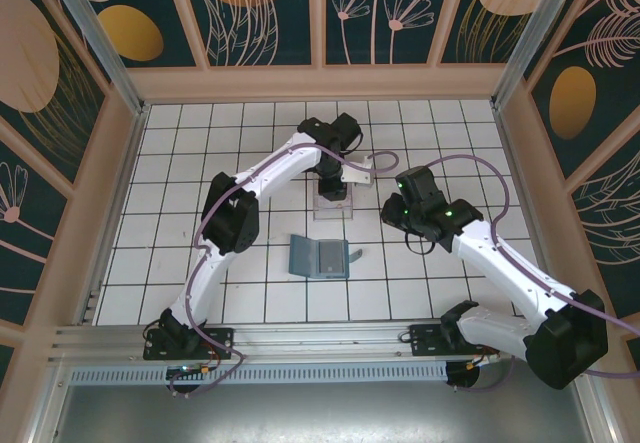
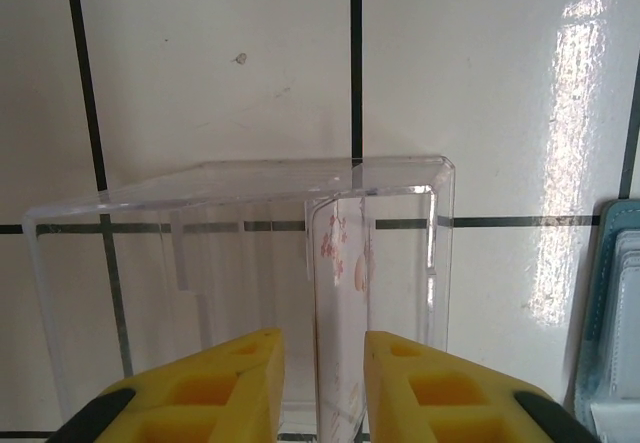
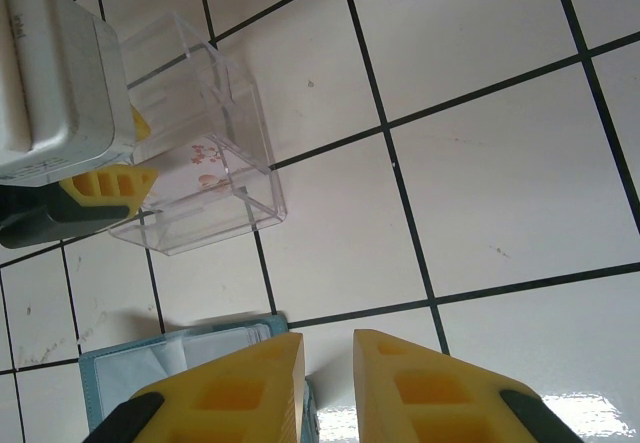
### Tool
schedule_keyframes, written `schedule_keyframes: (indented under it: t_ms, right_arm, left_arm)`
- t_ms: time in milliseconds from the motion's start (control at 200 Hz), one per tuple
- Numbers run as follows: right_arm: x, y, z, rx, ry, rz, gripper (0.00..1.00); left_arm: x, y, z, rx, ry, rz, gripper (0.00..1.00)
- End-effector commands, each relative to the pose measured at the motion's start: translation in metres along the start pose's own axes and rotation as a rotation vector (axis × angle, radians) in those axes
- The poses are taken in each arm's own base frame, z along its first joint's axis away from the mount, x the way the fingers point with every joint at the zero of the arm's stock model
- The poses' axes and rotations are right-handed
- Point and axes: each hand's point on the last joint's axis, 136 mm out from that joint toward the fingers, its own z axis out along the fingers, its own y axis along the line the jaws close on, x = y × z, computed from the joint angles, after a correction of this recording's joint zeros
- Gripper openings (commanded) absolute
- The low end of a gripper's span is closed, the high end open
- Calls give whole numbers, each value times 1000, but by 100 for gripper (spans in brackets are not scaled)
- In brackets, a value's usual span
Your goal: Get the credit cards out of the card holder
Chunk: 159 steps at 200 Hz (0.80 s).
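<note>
As the card [image 1: 328, 256] in the wallet [image 1: 303, 255] looks thin, stiff, slick, pinch an exposed edge; left end effector [image 2: 323, 363], right end effector [image 3: 328, 373]: both released.

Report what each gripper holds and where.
Left gripper flanks the near end of a credit card standing in the clear tray; grip cannot be told. Right gripper: nothing.

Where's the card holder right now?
In the top view, the card holder lies open on the tiles mid-table, just on the robot's side of the clear tray.
</note>
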Motion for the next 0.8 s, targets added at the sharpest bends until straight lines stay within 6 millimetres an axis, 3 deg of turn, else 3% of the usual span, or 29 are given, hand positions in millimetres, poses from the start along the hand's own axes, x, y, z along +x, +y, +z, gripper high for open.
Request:
schedule_keyframes:
  t_ms: [0,135,275,530,791]
  right_arm:
    - [-3,5,-5,-25,-5,-8,21]
    - [4,11,3,-53,40,-15,21]
    - [13,16,15,-76,88,-27,22]
    - [37,24,34,-83,177,-81,24]
    - [61,27,49,-93,254,-117,23]
  left_arm:
    - [-9,3,-26,-40,-48,-29,28]
    - [-18,0,-41,-65,-126,-83,27]
    - [-15,-5,-53,-116,-195,-190,28]
    - [-16,15,-85,-312,-412,-546,25]
    - [-3,1,-88,-268,-505,-836,27]
